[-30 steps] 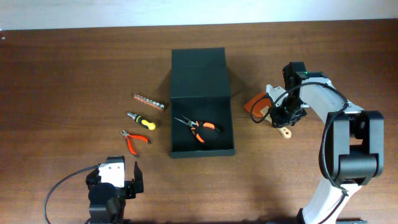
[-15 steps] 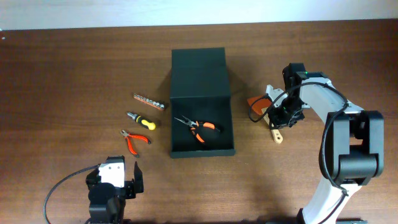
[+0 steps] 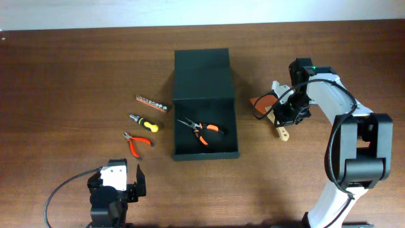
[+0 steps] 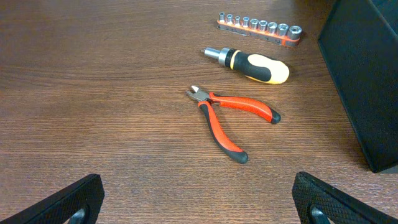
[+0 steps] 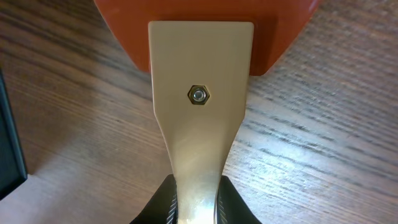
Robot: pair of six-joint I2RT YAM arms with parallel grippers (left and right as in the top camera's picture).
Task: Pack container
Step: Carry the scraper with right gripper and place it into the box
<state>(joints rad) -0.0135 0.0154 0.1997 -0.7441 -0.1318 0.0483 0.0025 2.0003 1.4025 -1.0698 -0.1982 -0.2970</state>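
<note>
Centrally in the overhead view sits the container (image 3: 205, 151), a dark green box on the brown wooden table (image 3: 76, 69). Its lid (image 3: 203, 73) is folded back flat toward the top of the frame, so the cavity lies open. Inside, one pair of long-nose pliers (image 3: 200, 130) with orange handles lies diagonally near the middle of the floor, nose pointing to the upper left. Dark floor shows on every side of it, most of it toward the lower edge. Just right of the container's right wall, across a narrow strip of bare wood, is a scraper (image 3: 260, 104) with an orange blade and a tan handle. The right gripper (image 3: 283, 120) is closed tight around that handle. In the right wrist view its fingers (image 5: 166, 202) pinch the handle's narrow end, and the blade points away toward the top of the frame. Whether the blade touches the wood cannot be told. To the left of the container, three tools lie apart from one another in a loose column: a socket strip (image 3: 153, 102) uppermost, a screwdriver (image 3: 144, 122) with a yellow and black grip below it, and red cutters (image 3: 137, 142) lowest. The left gripper (image 3: 118, 183) sits at the lower left of the overhead frame, well apart from these tools. Its fingers (image 4: 68, 200) are spread wide with nothing between them, and bare wood fills the stretch between it and the cutters.
</note>
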